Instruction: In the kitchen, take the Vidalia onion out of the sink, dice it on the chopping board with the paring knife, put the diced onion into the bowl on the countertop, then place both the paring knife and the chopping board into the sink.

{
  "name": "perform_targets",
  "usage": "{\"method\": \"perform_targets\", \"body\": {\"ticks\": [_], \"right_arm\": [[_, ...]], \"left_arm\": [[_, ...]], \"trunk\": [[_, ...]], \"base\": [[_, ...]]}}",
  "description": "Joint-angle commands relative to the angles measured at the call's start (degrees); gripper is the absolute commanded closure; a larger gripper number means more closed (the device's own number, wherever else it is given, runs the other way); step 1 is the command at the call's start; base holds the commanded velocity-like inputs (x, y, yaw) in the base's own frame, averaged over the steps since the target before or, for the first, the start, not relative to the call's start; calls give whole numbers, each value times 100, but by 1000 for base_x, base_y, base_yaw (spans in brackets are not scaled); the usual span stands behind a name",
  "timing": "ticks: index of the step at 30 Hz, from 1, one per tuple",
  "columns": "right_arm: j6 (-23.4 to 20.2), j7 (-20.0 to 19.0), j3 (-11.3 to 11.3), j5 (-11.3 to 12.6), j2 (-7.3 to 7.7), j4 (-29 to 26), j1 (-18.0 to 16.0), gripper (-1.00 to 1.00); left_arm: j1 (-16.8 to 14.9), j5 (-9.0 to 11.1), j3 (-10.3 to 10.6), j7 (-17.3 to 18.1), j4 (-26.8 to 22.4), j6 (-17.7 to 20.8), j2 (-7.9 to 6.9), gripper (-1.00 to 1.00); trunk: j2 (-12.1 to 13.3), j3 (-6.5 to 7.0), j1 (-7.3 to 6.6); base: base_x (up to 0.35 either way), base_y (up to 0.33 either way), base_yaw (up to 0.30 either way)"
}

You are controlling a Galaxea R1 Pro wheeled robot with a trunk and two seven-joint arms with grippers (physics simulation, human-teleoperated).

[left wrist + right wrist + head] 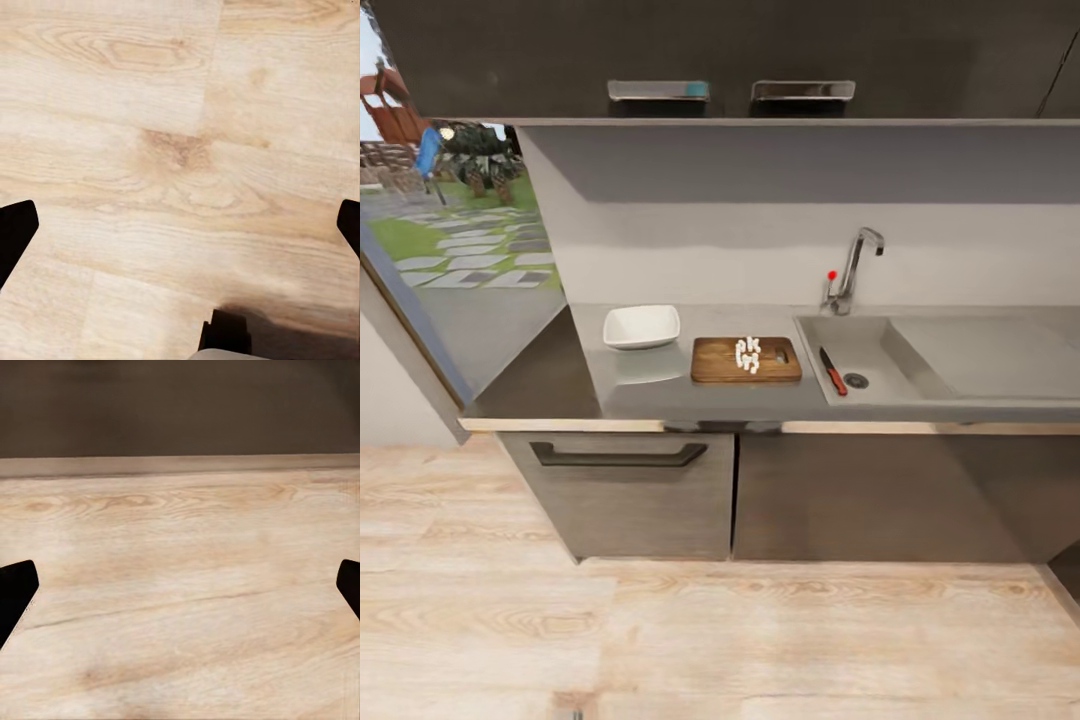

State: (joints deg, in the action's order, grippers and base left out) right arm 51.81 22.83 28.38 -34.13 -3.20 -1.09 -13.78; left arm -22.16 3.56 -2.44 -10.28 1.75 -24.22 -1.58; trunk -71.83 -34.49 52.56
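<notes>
Head view, left to right: a white square bowl (pixel 641 326) stands empty on the grey table (pixel 660 395); to its right, apart from it, lies the chopping board (pixel 746 360), bearing a cluster of white diced onion (pixel 747 354) cubes near its right half. Right of the board, the sink (pixel 850 340) holds the paring knife (pixel 833 371), handle toward the near rim, beside the round drain (pixel 856 380); the tap (pixel 853 268) rises at the far edge. Wrist views: left claw (pixel 180 229) and right claw (pixel 180 592) both spread wide, grasping nothing, above the wooden floor (pixel 180 135).
</notes>
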Motion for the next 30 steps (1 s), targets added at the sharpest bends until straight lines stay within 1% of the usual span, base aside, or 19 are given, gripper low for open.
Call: {"method": "perform_targets", "body": {"ticks": [1, 7, 20, 30], "right_arm": [[5, 44, 27, -60, -3, 2, -3, -100], [5, 46, 27, -59, -2, 3, -4, -100], [5, 46, 36, -59, 21, 3, -2, -100], [5, 46, 34, -59, 12, 3, -2, -100]], "left_arm": [[-8, 31, -20, 17, 19, -38, 0, -100], [-8, 31, -20, 17, 19, -39, -8, -100], [-8, 38, -20, 17, 10, -39, 9, -100], [-8, 40, -20, 17, 18, -39, 9, -100]], "trunk": [[-3, -5, 2], [-3, -5, 2], [-3, -5, 2], [-404, -184, 222]], "base": [[216, 31, 0], [190, -36, 62], [10, -5, 10], [0, 0, 0]]}}
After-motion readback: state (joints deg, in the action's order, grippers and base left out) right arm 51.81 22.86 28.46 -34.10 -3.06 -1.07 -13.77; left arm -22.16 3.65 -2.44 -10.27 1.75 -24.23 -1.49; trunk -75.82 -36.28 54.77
